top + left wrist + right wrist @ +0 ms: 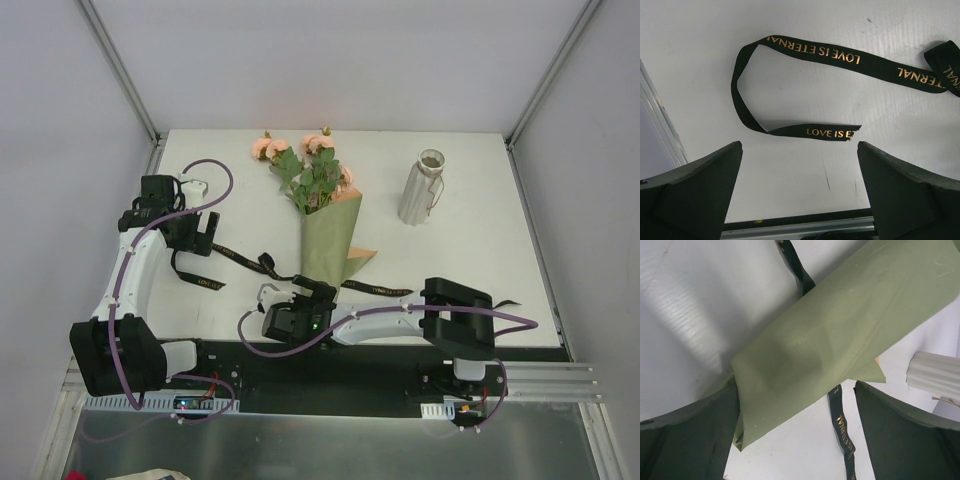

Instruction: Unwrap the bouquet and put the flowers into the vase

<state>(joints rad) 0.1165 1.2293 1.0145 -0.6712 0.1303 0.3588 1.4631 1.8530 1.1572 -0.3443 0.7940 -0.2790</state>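
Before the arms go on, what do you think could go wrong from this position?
1. The black ribbon runs under the green paper cone, between the right arm's fingers, which stand open; closing here may pinch ribbon and paper together.
2. The slim vase stands upright just right of the bouquet; swinging the wrap or stems could tip it.
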